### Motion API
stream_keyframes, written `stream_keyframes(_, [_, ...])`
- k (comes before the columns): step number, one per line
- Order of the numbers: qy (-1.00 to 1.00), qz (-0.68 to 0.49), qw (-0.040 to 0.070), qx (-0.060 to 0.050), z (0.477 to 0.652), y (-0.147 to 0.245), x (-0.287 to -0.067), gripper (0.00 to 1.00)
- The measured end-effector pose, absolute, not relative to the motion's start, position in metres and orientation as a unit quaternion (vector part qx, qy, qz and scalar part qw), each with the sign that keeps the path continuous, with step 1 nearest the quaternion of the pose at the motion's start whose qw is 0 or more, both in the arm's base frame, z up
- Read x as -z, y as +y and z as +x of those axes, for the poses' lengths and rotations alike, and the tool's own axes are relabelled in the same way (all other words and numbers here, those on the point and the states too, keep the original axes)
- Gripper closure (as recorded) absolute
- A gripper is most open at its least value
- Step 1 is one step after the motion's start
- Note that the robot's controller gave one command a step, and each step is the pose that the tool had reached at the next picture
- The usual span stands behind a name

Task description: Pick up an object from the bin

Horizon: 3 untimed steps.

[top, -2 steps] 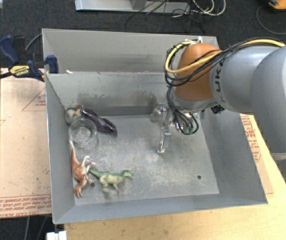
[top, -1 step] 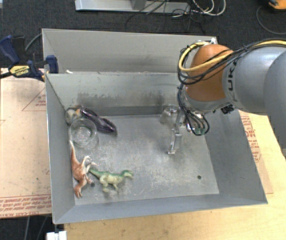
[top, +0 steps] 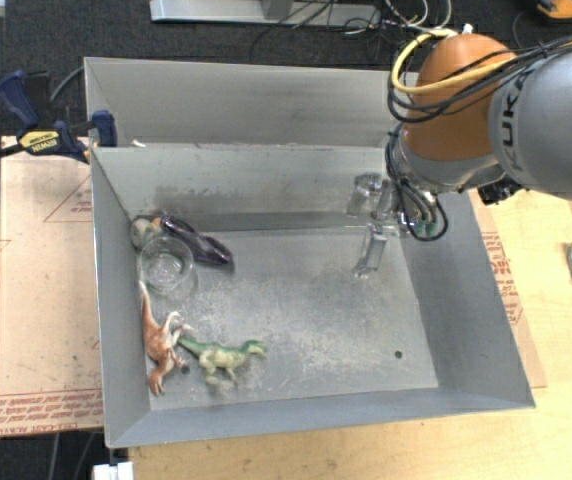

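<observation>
Closest to the lens, the small green plastic dinosaur [top: 224, 356] lies on its side near the front wall of the grey metal bin [top: 296, 313]. The orange-brown plastic dinosaur [top: 161, 343] lies just beside it, along the left wall. Behind those you have a clear plastic cup [top: 166, 266] and a dark glossy elongated thing [top: 198, 243] touching the cup's far rim. All of them hug the left side, probably because the sloped wall lets loose things settle where it meets the floor.

Your gripper [top: 366, 268] hangs over bare floor right of the middle, well apart from every toy. Its fingers read as two separate clear pieces, standing apart with nothing between them. So no thing is picked yet, and any candidate lies off to the left.

You will find the cup hard to make out, since the floor shows through it. A small pale round thing [top: 144, 230] sits behind it, partly covered, and I cannot tell you its kind. The dark thing's kind is also unclear. A dark speck [top: 398, 354] toward the front right is too small to name.
</observation>
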State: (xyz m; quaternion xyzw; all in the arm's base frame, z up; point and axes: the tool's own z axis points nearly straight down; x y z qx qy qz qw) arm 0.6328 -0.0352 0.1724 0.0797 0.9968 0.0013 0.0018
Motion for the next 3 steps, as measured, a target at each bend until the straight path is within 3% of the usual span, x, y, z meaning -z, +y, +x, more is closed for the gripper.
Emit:
stream_keyframes(1, [0.993, 0.121, -0.002, -0.002, 0.629, -0.085, -0.161, 0.0])
stream_keyframes(2, [0.995, 0.103, 0.001, -0.002, 0.625, -0.075, -0.114, 0.0])
stream_keyframes(3, [0.997, 0.076, -0.002, -0.004, 0.607, -0.018, -0.106, 0.0])
